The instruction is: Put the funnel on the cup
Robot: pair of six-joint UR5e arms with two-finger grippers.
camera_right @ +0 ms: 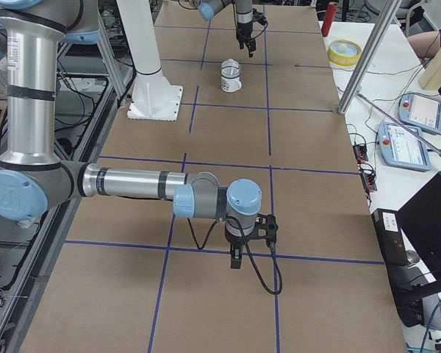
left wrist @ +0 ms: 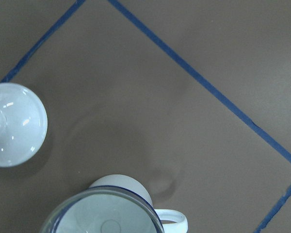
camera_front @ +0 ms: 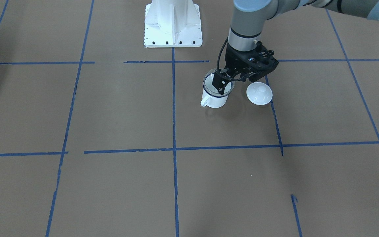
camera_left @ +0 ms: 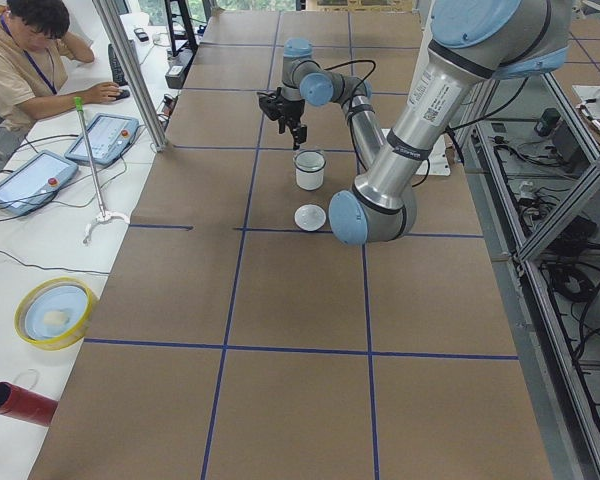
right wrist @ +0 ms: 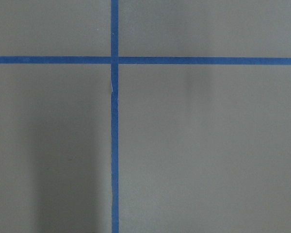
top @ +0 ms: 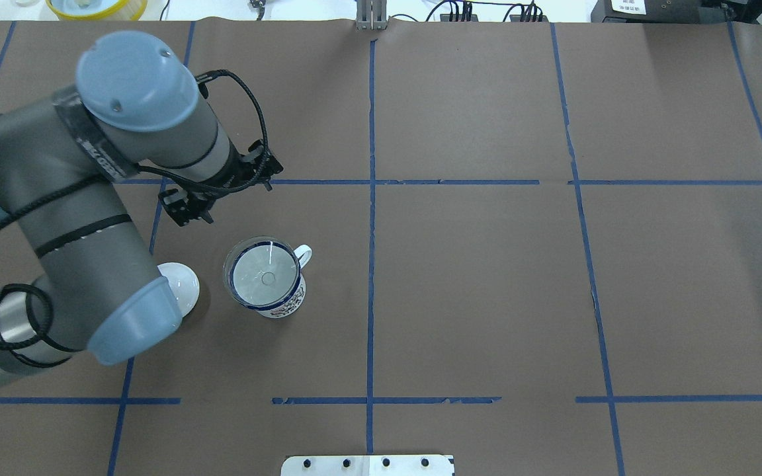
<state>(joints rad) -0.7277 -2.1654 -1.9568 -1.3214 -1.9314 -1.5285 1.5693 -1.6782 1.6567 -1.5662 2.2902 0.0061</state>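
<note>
Funnel placing looks done, or very close to done. The small clear see-through cone-shaped funnel (top: 256,281) sits in the mouth of the small white enamel mug with the thin dark blue rim (top: 283,307). Its wide round rim rests on top of the mug's rim and looks level. Its thin stem points down into the mug. I cannot see anything else inside the mug.

The mug stands upright on the brown paper table top (top: 487,297), near the middle blue tape line. Its loop handle points off to one side. A white domed lid with a knob (top: 184,283) lies just beside it, not touching it.

The left gripper (top: 188,210) hangs in the air above the table, a little past the mug on the far side. Its fingers look spread apart and they hold nothing. The right gripper (camera_right: 235,259) is well apart from the mug, in the air over bare table. Its fingers are wide open.

I think the next move is just to lift the left arm up and away. It should keep clear of the funnel, because a small bump could tip it off.
</note>
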